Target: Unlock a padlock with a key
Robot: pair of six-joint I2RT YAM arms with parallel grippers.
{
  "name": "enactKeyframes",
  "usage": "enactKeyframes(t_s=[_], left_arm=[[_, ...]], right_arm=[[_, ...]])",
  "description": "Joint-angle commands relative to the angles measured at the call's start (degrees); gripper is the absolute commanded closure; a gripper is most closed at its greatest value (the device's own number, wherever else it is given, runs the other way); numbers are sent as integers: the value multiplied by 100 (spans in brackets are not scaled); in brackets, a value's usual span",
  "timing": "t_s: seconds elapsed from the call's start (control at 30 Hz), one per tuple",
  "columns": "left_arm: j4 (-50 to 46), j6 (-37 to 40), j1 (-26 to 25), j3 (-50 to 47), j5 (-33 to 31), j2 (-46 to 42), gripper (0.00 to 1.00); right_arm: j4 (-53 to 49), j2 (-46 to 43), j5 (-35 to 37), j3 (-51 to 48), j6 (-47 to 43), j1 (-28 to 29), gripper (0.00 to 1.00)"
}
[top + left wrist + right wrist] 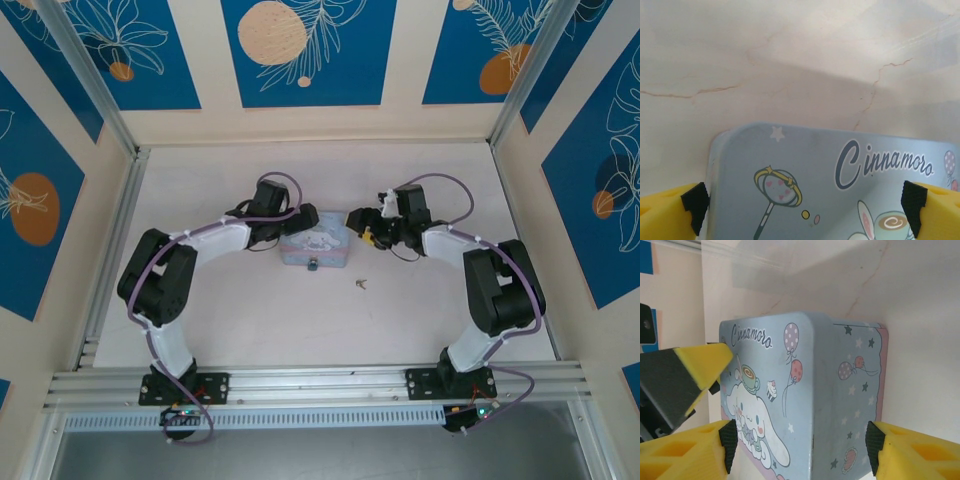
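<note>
On the left of the top view we see the left arm (165, 275) bent round toward the middle of the table (250, 320). The left gripper (303, 220) sits at the far left corner of the pale blue tin (316, 246). In its wrist view the left gripper (802, 205) is spread wide. Its yellow fingers (662, 215) stand at either lower corner with the tin's picture lid (805, 165) between them. We cannot tell whether the black pads touch the tin's sides.

The tin lies flat at the table's centre. At the middle of its near edge we make out the padlock (312, 265), a tiny dark speck up against the tin; its shackle is too small to read. Right of that and a little nearer the arm bases, the key (362, 284) lies alone on the bare table, near the tin but clear of it and of both grippers.

Further right, the right gripper (360, 222) hangs just beside the tin's far right corner. From its wrist camera the right gripper (800, 445) is also wide apart, its fingers (680, 455) on either side of the tin (840, 390) and holding nothing. One finger (700, 365) of the left gripper shows over the lid at that view's left edge
</note>
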Motion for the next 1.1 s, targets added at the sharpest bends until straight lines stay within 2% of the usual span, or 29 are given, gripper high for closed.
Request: enactKeyframes(t_s=[0.0,0.3,0.47,0.8,1.0,1.07], left_arm=[[226,-177,-134,-216,160,-177,0],[429,-203,-142,-862,17,-735,0],[742,-420,-261,-1134,78,-896,0],[920,-635,-668,-1339,-83,-1083,0],[216,-608,-662,-1609,-914,-1643,0],[-29,-608,-633,-1711,-1135,-1919,0]], right_arm=[[-457,-440,205,-225,-43,14,29],[-1521,-1422,952,-765,-339,219,29],[-1601,-1767,1088,-1156,-324,289,29],[-2009,-1923,1381,-1268,-507,482,31],[-2259,-1738,1870,-1209,-638,880,40],[-2301,-1600,2019,-1140,-683,1007,46]])
